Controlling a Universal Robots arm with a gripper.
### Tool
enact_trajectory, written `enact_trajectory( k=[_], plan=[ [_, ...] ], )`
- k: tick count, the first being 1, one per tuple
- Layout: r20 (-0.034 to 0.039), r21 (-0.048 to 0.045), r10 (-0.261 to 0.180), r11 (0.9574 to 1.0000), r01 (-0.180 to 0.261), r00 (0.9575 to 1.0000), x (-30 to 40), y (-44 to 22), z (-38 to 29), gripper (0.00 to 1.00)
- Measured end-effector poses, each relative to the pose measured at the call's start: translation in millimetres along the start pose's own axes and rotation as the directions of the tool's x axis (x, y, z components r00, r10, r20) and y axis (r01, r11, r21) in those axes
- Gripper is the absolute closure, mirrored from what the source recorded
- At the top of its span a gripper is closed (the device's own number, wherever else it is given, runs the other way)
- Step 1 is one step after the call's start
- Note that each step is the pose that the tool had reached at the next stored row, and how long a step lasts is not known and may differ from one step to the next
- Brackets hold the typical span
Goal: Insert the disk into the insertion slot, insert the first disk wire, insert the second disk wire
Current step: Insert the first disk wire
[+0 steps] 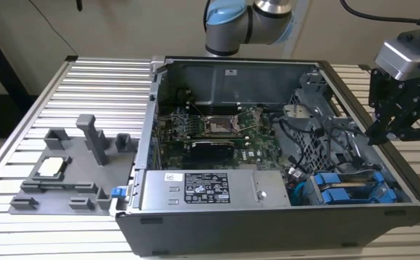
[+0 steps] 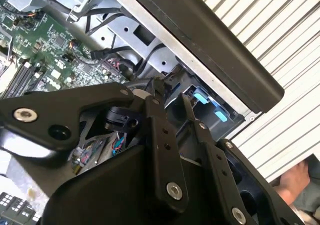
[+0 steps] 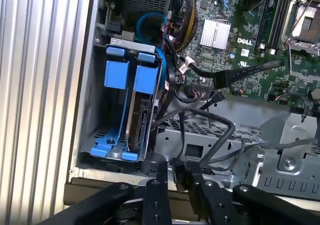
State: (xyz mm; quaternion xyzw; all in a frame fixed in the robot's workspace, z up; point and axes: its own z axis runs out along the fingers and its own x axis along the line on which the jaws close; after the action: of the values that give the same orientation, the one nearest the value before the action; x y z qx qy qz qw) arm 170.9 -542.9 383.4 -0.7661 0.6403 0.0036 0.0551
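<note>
Black in colour, the end effector (image 1: 378,136) is held up over the side wall of the open computer case (image 1: 267,227), at the exterior view's right. It is tipped down toward the inside of the case. The grey and blue arm (image 1: 246,21) is seen behind the case, well apart from the end effector. The fingers (image 3: 160,177) are set narrow, and nothing is pinched between them yet.

The disk (image 3: 136,122) is seen in the first wrist view, near the end effector and lower than it. It is stood on its edge inside the insertion slot (image 3: 90,100), in its blue frame. A second blue carrier (image 3: 116,75) is set just beside it, on the side away from the green board (image 1: 217,135).

The case is laid on a table (image 1: 101,86) made of silver slats. A grey holder (image 1: 58,173) is placed on the table, far from the end effector, past the case. A pale wall (image 1: 123,27) is seen behind the table.
</note>
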Motion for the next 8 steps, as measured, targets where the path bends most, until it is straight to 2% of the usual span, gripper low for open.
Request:
enact_trajectory(
  k=[1,2,3,8],
  plan=[
    [0.0,0.0,0.0,1.0,0.0,1.0,0.0,0.0,0.0,0.75],
    [0.0,0.0,0.0,1.0,0.0,1.0,0.0,0.0,0.0,0.75],
    [-0.0001,0.0,0.0,1.0,0.0,1.0,-0.1,0.0,0.0,0.8],
    [-0.0001,0.0,0.0,1.0,0.0,1.0,-0.1,0.0,0.0,0.81]
  ],
)
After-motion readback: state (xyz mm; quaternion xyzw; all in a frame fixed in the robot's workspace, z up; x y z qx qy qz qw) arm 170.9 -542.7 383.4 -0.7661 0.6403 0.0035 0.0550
